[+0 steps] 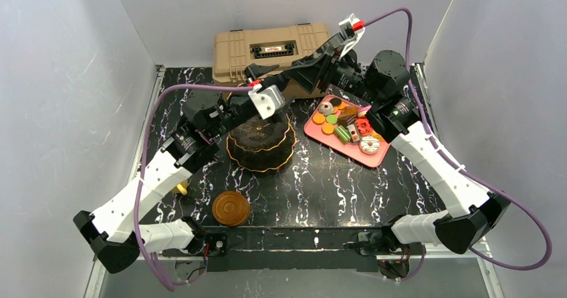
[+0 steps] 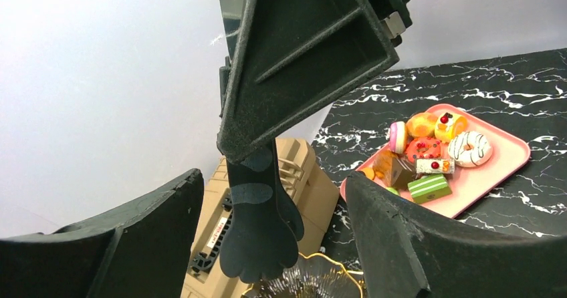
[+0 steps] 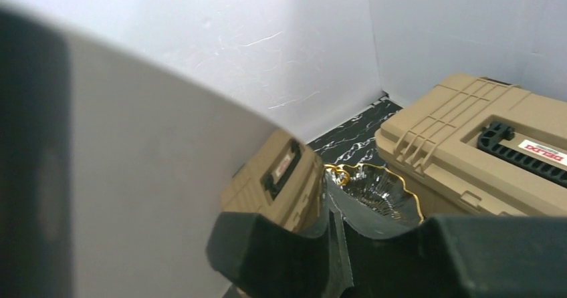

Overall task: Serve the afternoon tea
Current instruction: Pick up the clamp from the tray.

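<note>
Black, white-veined counter (image 1: 314, 191), walled in white: the black tongs are being positioned, and nothing is served yet.
Nearest, a round brown saucer (image 1: 231, 208) is laid flat. Behind it the scalloped, gold-rimmed three-tier stand (image 1: 257, 152) stands unheld, while the right end effector (image 3: 331, 244) appears clamped on the paw-ended tongs. The left end effector (image 2: 274, 184) is spread wide around their paw-shaped end, gripping nothing. Glossy pastries (image 1: 348, 127) are heaped on the pink tray (image 1: 380, 156) to the right, so a light pinch is probably called for next. Farthest, a ribbed tan toolbox (image 1: 271, 47) is seen.
</note>
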You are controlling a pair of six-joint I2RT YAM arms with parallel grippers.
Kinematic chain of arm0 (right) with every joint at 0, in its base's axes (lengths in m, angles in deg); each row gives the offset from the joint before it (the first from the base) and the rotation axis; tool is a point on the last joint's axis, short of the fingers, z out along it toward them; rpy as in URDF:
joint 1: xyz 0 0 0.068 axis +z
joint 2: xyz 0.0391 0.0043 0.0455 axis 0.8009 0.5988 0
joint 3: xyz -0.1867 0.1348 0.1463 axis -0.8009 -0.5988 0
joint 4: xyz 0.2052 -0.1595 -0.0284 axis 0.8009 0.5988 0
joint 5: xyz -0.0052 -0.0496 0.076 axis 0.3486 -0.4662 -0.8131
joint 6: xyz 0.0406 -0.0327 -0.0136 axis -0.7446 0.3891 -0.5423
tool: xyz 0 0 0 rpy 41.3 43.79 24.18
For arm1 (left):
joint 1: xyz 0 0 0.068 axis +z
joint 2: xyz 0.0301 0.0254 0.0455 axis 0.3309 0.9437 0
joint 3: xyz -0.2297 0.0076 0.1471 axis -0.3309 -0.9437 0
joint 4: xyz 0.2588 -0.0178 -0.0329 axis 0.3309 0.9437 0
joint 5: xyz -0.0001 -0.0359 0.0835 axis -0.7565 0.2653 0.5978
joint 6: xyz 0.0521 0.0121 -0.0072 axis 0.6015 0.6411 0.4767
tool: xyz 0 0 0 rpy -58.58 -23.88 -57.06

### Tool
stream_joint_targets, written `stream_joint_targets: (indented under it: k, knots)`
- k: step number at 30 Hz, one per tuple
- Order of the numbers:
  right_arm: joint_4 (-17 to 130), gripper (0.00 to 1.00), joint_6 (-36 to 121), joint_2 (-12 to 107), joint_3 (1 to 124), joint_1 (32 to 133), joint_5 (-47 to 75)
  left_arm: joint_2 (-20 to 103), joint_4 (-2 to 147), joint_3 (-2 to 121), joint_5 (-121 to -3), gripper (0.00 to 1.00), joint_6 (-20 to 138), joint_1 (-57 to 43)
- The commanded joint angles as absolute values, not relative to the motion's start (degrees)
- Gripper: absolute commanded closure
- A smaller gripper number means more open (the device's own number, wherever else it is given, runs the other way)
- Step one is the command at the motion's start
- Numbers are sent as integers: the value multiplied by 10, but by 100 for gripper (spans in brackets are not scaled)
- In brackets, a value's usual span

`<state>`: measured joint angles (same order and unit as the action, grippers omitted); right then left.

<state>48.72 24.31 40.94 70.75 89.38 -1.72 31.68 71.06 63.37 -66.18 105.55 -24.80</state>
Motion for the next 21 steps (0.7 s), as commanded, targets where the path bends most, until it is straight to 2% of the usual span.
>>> stream_joint_targets:
  k: [1,6,9,15,21]
  knots:
    - [447,53,229,392,719,896,-49,303,697,630,-659,23,1088,-252]
    - [442,53,221,397,721,897,-72,333,714,661,-641,24,1089,-252]
    - [441,53,221,394,718,897,-67,351,721,674,-612,30,1096,-252]
    - [419,52,198,394,704,898,-61,371,713,674,-563,47,1117,-252]
    - [396,51,170,391,683,898,-42,369,709,673,-568,71,1124,-252]
